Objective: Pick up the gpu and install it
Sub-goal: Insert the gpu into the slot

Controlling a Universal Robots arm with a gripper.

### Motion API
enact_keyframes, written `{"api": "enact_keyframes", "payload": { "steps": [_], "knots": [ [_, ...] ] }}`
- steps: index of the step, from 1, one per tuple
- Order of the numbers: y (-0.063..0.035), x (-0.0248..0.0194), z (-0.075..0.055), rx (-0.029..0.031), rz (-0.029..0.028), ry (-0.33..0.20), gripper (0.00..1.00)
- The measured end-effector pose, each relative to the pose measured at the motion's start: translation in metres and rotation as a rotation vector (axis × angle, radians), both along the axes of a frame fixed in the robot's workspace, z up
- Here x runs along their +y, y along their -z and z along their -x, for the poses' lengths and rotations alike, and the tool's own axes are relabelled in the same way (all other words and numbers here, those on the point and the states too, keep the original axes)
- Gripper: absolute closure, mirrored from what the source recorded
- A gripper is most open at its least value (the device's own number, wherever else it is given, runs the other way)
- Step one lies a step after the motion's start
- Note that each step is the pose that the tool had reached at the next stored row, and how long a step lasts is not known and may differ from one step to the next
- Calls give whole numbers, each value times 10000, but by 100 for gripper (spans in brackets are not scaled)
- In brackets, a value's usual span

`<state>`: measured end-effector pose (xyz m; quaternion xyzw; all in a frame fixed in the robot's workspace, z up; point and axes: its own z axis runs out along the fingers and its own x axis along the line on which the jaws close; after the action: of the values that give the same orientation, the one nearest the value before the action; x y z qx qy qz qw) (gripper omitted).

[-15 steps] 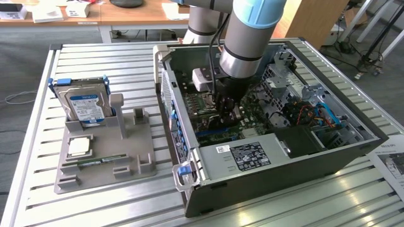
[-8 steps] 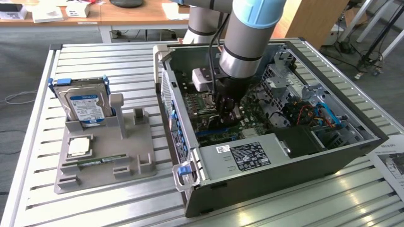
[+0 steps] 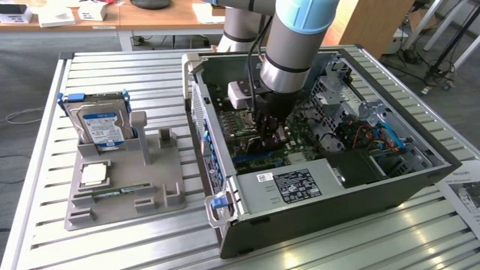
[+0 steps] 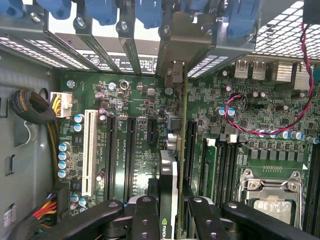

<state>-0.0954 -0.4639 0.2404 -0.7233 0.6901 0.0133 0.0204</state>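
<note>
**A:** How do the jaws stand?

**B:** Clenched on the gpu (image 4: 168, 172), one on each side of its thin body. They grip the edge that faces away from the board, and the card stands on edge between them.

**A:** Where is the card, then?

**B:** Inside the computer case (image 3: 338, 208), down at the motherboard (image 4: 140, 100), running alongside the black expansion slots (image 4: 120, 150). Its metal bracket (image 4: 173, 75) reaches the rear openings of the case. I cannot tell whether the contact edge is seated or only resting above its slot.

**A:** How will it handle?

**B:** Light and stiff, I'd judge, but delicate. It is a thin board with small parts on it, and the contact edge should not be scraped. The plastic face may be slick. Holding it across its thickness at the top edge looks sensible, because a push then goes straight down.

**A:** Anything close by?

**B:** A red-and-black wire (image 4: 235, 107) loops near one side. The hard drive (image 3: 101, 126) sits in its grey holder (image 3: 127, 191) on the table (image 3: 112, 73), well apart.
</note>
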Motion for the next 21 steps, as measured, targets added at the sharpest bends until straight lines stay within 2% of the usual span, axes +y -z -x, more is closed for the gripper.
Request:
{"api": "enact_keyframes", "payload": {
  "steps": [21],
  "knots": [
    [-11, 3, 5, -9, -6, 0, 73]
  ]
}}
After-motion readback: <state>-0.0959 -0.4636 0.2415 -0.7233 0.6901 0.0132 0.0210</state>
